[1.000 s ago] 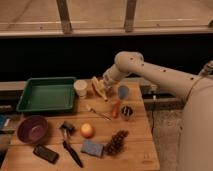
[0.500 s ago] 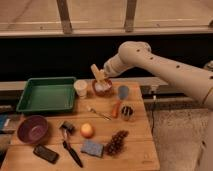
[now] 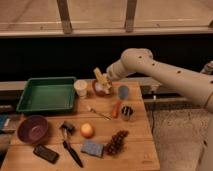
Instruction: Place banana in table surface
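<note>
My gripper hangs at the back of the wooden table surface, just above a small brown bowl. It is shut and empty, its pale yellow fingers tilted above the bowl's rim. My white arm reaches in from the right.
A green tray stands at the back left, with a white cup beside it. A blue cup, carrot, dark can, utensil, orange fruit, purple bowl, brown cluster, sponge, brush and black device lie about.
The gripper rose a little over the bowl. The arm's elbow swung up and back.
</note>
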{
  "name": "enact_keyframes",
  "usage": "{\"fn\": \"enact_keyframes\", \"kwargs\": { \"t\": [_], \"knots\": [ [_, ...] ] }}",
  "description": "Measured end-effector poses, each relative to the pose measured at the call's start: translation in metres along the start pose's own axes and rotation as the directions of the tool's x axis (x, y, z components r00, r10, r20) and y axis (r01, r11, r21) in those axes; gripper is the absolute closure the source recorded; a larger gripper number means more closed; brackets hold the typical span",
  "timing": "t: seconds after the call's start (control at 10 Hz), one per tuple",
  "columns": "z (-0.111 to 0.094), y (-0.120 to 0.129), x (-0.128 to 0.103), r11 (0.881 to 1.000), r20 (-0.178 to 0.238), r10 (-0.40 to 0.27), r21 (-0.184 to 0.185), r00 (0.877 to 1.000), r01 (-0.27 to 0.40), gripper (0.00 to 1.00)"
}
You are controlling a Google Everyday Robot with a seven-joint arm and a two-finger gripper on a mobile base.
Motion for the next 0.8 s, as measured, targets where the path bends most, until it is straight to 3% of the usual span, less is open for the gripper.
{"fn": "enact_keyframes", "kwargs": {
  "t": [0.5,0.8],
  "knots": [
    [0.067,-0.014,0.039,0.998,-0.131,0.066,-0.004,0.989,-0.067,1.00],
    [0.110,-0.021,0.066,0.995,-0.241,0.103,0.016,0.965,-0.102,1.00]
  ]
}}
